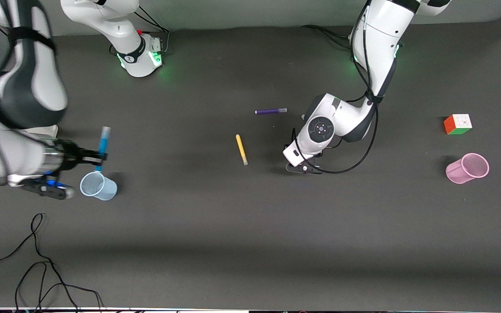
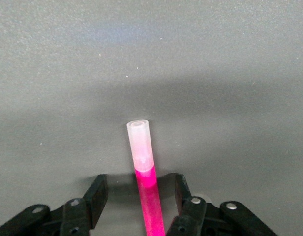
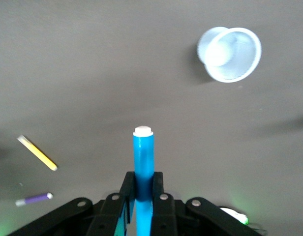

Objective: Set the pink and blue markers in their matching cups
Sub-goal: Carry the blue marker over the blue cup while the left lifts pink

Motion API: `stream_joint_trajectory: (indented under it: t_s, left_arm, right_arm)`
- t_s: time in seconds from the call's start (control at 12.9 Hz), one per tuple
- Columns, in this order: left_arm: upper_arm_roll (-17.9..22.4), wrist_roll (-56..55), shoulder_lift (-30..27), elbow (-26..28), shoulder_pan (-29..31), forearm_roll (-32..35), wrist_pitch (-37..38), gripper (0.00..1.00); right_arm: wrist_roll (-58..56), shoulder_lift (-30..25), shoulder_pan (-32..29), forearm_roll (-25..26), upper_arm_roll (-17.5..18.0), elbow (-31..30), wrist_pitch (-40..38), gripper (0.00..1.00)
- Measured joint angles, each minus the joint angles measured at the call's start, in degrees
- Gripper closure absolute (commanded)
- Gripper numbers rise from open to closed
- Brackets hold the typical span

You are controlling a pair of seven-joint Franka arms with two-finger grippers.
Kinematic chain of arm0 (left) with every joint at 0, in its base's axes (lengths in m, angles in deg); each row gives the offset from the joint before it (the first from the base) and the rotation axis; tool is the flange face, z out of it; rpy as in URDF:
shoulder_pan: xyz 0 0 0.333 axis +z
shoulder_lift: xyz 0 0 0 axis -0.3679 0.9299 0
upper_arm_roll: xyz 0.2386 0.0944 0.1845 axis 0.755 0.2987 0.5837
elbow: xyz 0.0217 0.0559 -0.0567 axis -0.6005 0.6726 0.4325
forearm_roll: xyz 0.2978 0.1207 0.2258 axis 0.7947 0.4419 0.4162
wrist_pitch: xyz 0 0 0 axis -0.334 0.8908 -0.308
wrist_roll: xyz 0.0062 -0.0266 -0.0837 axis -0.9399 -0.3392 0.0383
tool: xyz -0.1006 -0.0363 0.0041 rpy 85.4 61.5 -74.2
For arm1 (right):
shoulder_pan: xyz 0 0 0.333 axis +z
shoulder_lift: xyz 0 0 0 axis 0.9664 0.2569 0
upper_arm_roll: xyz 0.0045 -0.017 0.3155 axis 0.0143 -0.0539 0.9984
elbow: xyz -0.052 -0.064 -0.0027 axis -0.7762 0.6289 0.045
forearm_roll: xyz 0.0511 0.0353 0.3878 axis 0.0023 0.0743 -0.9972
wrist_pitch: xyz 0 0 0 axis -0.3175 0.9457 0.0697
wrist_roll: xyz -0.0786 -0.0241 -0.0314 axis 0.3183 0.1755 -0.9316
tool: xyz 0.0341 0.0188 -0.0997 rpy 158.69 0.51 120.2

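Two arms are engaged. Right gripper (image 1: 98, 158), frame's left, is clamped on blue marker (image 1: 102, 145) high above and off to the side of blue cup (image 1: 98, 186); lowering into it is needed next. Left gripper (image 2: 136, 196), frame center, is spread w/ fingers either side of pink marker (image 2: 145, 177), not yet closed; pink cup (image 1: 468, 168) sits at frame's right.

Matt dark cloth-like table (image 1: 250, 226), translucent plastic blue cup (image 1: 98, 186), fine-meshed pink cup (image 1: 468, 168), glossy pink marker (image 2: 147, 191)

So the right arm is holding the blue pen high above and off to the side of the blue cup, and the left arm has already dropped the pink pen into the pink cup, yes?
Not quite. The right end effector does hold the blue pen high above and off to the side of the blue cup. The pink pen, though, is not in the pink cup: the left wrist view shows it standing between the open fingers of the left end effector, over bare table.
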Motion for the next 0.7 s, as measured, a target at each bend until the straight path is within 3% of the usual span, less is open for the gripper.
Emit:
stream_joint_trajectory:
  t_s: [0.15,0.7]
  left_arm:
    - [0.05,0.0,-0.05,0.0,0.02,0.0,0.1,1.0]
    - [0.17,0.04,-1.17,-0.09,0.11,0.01,0.39,1.0]
  right_arm:
    - [-6.22,1.25,-4.84,-0.01,0.02,1.18,-2.87,0.86]
    - [-19.59,15.71,-14.57,-0.36,0.57,10.93,-12.05,0.86]
